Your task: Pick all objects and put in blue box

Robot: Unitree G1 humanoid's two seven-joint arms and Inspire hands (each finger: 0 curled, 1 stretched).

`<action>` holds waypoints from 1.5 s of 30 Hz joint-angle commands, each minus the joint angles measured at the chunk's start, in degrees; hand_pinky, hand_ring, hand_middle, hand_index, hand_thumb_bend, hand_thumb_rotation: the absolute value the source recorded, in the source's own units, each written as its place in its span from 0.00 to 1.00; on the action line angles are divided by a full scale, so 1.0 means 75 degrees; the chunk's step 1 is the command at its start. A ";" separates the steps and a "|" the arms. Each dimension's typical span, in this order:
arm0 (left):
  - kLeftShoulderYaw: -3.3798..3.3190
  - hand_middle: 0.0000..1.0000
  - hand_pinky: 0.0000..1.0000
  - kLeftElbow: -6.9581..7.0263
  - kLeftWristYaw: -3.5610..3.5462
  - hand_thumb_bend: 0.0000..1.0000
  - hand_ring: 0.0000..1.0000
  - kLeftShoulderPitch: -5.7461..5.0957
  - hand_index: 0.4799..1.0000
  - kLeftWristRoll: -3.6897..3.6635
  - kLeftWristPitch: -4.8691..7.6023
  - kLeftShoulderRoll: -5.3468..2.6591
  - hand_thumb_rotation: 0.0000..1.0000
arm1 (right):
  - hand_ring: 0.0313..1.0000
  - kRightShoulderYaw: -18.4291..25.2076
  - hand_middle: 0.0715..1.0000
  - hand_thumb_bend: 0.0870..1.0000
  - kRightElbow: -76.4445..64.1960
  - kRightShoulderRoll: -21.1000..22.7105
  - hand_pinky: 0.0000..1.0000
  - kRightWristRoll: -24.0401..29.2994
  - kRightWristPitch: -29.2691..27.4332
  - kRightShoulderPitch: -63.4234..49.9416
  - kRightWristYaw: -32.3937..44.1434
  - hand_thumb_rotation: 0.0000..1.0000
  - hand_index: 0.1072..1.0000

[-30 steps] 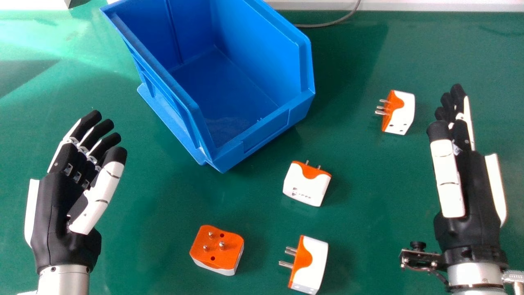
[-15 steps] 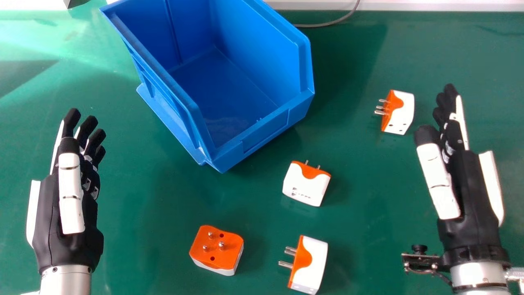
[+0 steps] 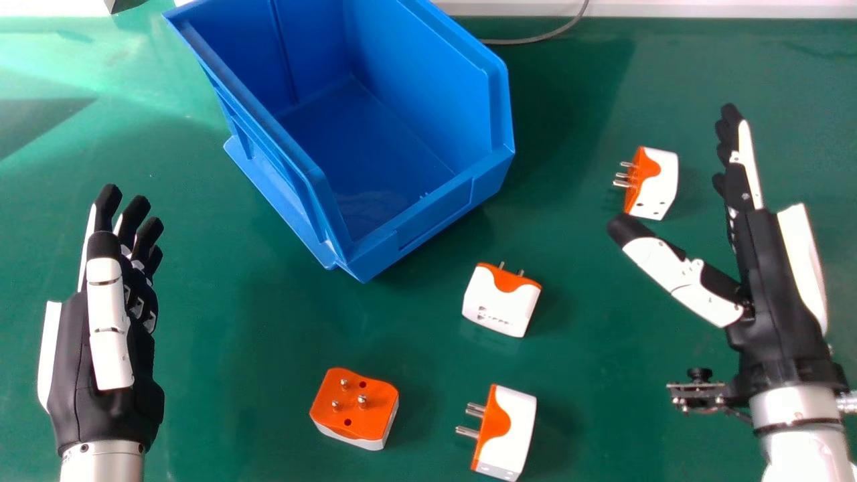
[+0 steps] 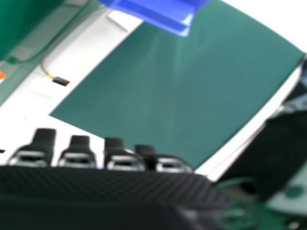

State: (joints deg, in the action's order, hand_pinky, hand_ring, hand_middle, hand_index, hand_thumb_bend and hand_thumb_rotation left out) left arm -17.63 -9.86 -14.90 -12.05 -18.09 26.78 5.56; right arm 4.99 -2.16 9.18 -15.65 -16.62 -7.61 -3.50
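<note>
In the head view, my left hand [image 3: 67, 375] is open at the left, holding nothing. My right hand [image 3: 770, 288] stands open at the right, thumb spread to the left, just right of and nearer than a white and orange plug adapter [image 3: 659, 184]. Another adapter [image 3: 501, 304] lies near the middle. Close to the front are one with its orange pin face up [image 3: 355, 405] and one on its side [image 3: 512, 432]. The blue box [image 3: 432, 217] is at the back and holds nothing. In the right hand view, my right hand [image 4: 96, 191] shows along the bottom, below the blue box [image 4: 158, 14].
A grey cable [image 3: 535, 39] runs behind the box at the table's back edge. The green table [image 3: 254, 402] extends between the hands. In the right hand view, a cable with a black plug [image 4: 61, 81] lies on a white surface.
My right hand has moved forward and its thumb has swung out to the left. The left hand's fingers have straightened and its thumb has turned upright. Adapters and box have not moved.
</note>
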 commanded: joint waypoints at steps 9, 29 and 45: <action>-0.0149 0.94 0.99 0.0077 -0.0058 0.48 0.94 0.0014 0.94 0.0063 0.0208 0.0143 1.00 | 0.98 0.0067 1.00 0.53 0.0434 0.0572 0.94 -0.0604 0.0619 0.0820 -0.0212 0.45 0.99; -0.0186 0.95 0.95 0.0127 -0.0060 0.47 0.94 0.0071 0.95 0.0082 0.0191 0.0211 1.00 | 0.92 -0.0246 0.94 0.56 0.2403 0.1741 0.85 -0.1021 0.0708 0.2154 -0.0189 0.26 0.93; -0.0239 0.96 0.95 -0.0136 -0.0207 0.48 0.95 0.0238 0.95 0.0048 0.0367 0.0370 1.00 | 0.92 -0.0772 0.93 0.56 0.3706 0.2054 0.84 -0.1360 0.0937 0.2940 -0.0336 0.26 0.92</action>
State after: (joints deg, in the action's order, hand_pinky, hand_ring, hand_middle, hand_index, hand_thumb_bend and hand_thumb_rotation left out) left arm -18.93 -11.18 -16.28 -10.59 -17.94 28.15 7.65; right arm -0.73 25.40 23.28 -25.49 -9.24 12.53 -4.43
